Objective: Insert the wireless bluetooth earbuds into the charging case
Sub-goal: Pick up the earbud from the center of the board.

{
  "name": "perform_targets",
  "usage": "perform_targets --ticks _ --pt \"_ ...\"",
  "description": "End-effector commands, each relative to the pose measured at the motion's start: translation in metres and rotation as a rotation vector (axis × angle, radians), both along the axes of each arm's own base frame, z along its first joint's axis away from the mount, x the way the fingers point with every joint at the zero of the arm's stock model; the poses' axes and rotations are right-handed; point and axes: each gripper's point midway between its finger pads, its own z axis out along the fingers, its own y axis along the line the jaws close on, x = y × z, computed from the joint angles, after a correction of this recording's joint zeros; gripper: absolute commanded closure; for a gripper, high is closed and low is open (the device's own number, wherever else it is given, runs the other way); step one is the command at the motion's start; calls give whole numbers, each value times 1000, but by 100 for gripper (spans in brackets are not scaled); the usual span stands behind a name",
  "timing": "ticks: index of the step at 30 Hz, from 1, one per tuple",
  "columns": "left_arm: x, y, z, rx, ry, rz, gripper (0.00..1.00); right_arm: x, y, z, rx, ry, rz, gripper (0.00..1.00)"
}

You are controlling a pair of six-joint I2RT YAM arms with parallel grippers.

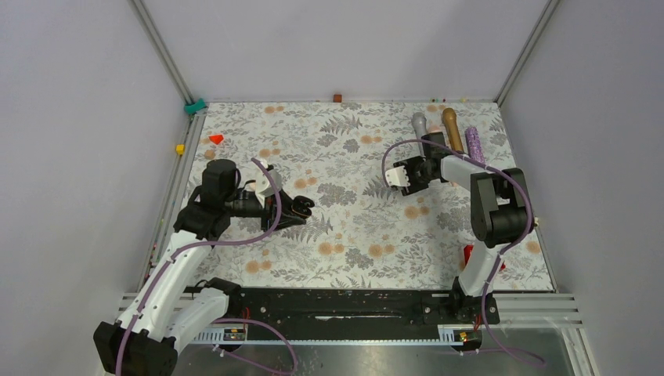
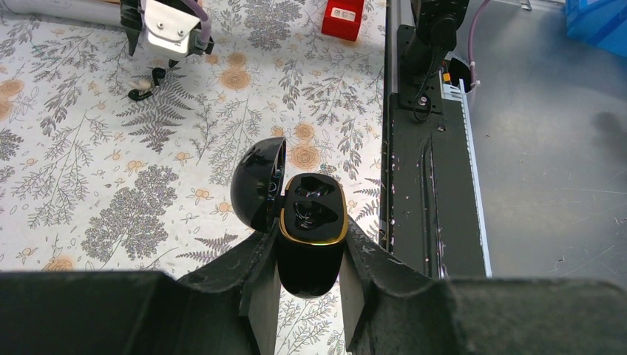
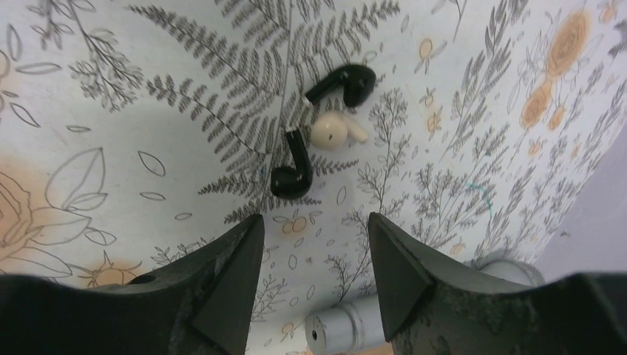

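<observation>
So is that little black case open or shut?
Open: the case has its lid swung aside, showing two empty hollows inside.

The left arm [image 1: 174, 270] stood up from its base at the near edge, was bent at the elbow and pointed toward the middle of the surface [image 1: 344, 235], with its wrist roughly level. The left pincer [image 2: 312, 238] was clamped on the case [image 2: 310, 275], with 1 finger pressed against each side of it. The right arm [image 1: 492, 211] stood up from its base, was folded over at the elbow and pointed left, with its wrist tipped downward. The right pincer [image 3: 314, 222] faced down at the surface, its 2 fingers [image 3: 222, 296] apart with nothing between them.
</observation>
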Motion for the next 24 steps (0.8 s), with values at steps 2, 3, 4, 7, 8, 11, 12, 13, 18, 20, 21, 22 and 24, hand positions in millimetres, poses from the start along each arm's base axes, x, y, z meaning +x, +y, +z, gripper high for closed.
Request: perform_targets --ticks 2,3,4,7,8,11,12,13,18,20,21,22,24 --pt "1 -2 8 -32 -42 -32 100 -17 25 -9 2 53 120 40" --pt "1 -2 9 -32 -43 -31 100 -18 28 -11 -3 56 129 41" --pt "1 -2 8 -32 -42 -31 100 -19 29 -12 -10 57 133 43" --pt "1 -1 10 -35 -43 -29 100 -21 33 -16 -21 64 138 47" --pt "1 -1 10 -35 -43 -29 100 -21 34 -16 -21 66 137 50" --pt "1 -1 10 -36 -43 -30 100 -20 33 -16 -26 67 124 52" --pt "1 -1 10 -36 -42 -30 100 -20 31 -16 -33 67 121 52" --pt "1 -1 10 -36 -42 -30 100 -20 30 -17 -41 67 117 51" --pt "1 -1 10 -37 -43 -31 100 -19 29 -16 -47 68 105 50" --pt "1 0 10 -37 -42 -30 100 -18 29 -15 -45 72 103 51" --pt "1 0 10 -38 -44 -29 100 -18 29 -15 -45 79 98 53" --pt "1 0 10 -38 -44 -30 100 -17 28 -14 -43 84 91 57" --pt "1 0 11 -39 -45 -31 100 -18 28 -12 -40 102 73 64"
